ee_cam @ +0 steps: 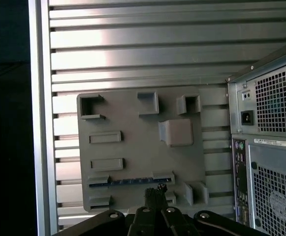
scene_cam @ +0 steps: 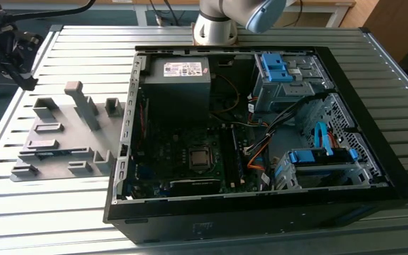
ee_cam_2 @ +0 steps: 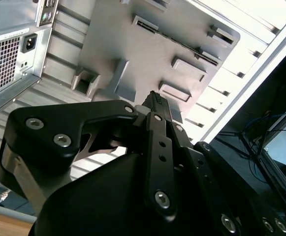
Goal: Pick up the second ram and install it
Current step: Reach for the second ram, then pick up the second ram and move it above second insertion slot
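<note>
The second ram (ee_cam: 130, 182) stands on edge in a slot of the grey fixture plate (ee_cam: 133, 147), a thin dark strip with a bluish tint. In the exterior view the ram (scene_cam: 51, 153) lies near the front of the plate (scene_cam: 62, 133), left of the open computer case (scene_cam: 261, 133). In the second wrist view it shows as a thin dark line (ee_cam_2: 182, 42). My gripper (ee_cam: 155, 191) hangs well above the plate, close to the ram's line, with its fingers together and nothing between them. The second wrist view shows the same closed fingertips (ee_cam_2: 155, 101).
Several grey fixture blocks (scene_cam: 83, 103) rise from the plate. The slatted metal table (scene_cam: 69, 48) ends at an edge on the exterior view's left. Inside the case are a power supply (scene_cam: 179, 74), a motherboard (scene_cam: 200, 156), cables and blue drive-bay clips (scene_cam: 275, 66). The arm base (scene_cam: 214, 26) stands behind the case.
</note>
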Robot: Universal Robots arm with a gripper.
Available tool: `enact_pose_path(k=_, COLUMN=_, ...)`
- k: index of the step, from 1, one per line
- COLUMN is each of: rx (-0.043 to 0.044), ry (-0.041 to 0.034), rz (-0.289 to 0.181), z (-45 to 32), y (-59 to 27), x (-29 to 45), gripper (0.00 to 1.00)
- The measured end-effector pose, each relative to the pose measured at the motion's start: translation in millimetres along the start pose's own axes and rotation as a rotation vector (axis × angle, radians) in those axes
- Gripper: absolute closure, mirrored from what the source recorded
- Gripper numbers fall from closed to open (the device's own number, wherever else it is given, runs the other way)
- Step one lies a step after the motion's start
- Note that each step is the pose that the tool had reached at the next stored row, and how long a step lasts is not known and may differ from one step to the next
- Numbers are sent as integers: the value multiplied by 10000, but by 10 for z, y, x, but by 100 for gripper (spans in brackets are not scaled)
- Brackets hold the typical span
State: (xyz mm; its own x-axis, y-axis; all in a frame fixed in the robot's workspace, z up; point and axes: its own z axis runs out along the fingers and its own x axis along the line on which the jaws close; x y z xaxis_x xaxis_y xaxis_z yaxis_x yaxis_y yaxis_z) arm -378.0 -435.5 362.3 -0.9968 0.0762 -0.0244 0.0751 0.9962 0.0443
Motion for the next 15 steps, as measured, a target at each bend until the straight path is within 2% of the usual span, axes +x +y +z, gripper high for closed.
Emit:
enact_pose_path(k=4, rx=1, ry=1, rz=0, z=3, y=-55, x=35, gripper=89)
enact_pose_path(k=15, rx=0, ry=0, rz=1, z=3, y=-83, x=44, gripper=89)
